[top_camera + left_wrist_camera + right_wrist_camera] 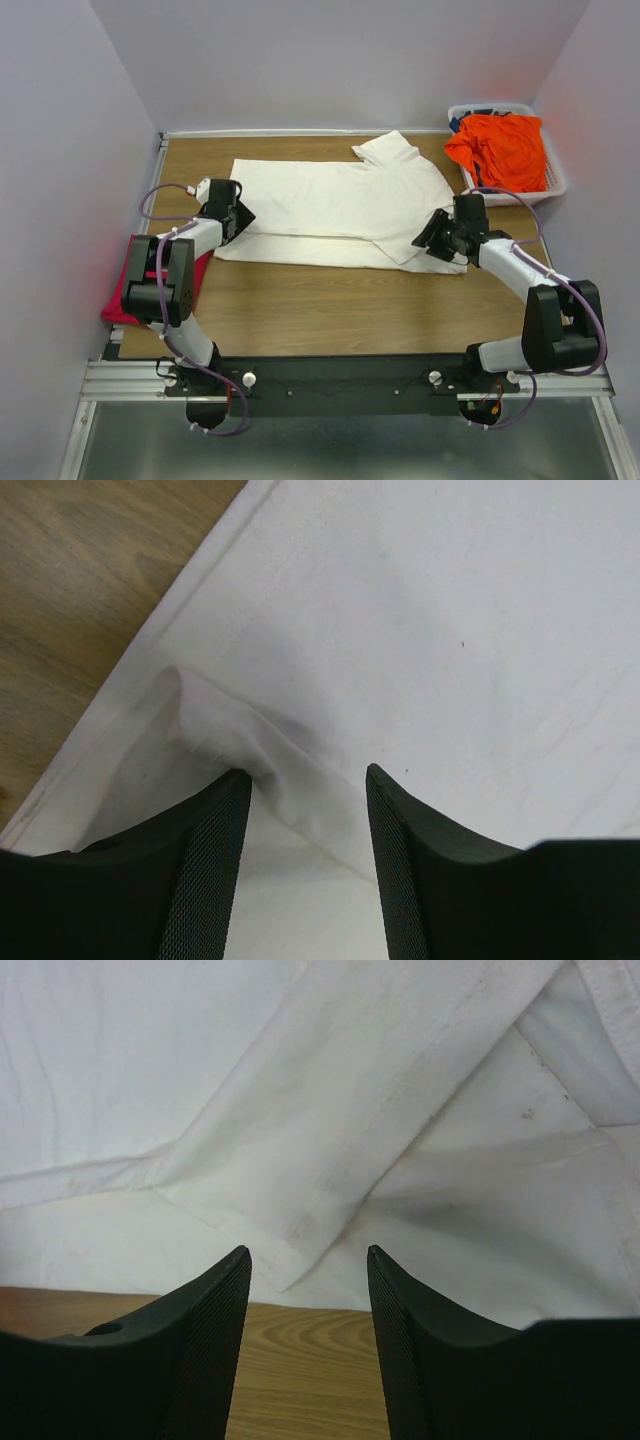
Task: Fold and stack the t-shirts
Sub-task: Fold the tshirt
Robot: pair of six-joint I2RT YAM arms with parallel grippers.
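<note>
Closest to the lens in the left wrist view, two black ribbed fingers (205,880) stand apart: the left gripper (306,772) is open. Between the tips rises a small ridge of cloth from the cream-white t-shirt (450,630). The ridge seems to brush one finger, though it is hard to tell whether anything presses on it. A strip of wooden table (70,600) shows beside the shirt's stitched edge.

In the right wrist view, the right gripper (308,1252) also has its jaws partly open and holds nothing. It hangs over the shirt's near edge, where a folded sleeve lies slanting across the body of the shirt and bare wood shows just below.

From above, the cream-white shirt lies spread across the middle of the table, its straight hem end toward the left gripper and its sleeves toward the right one. Each gripper sits at one end of the shirt's near side.

An orange t-shirt (500,150) is heaped in a white lattice basket (555,185) at the far right corner. A red t-shirt (118,305) lies at the table's left edge, partly hidden under the left arm (170,270).
</note>
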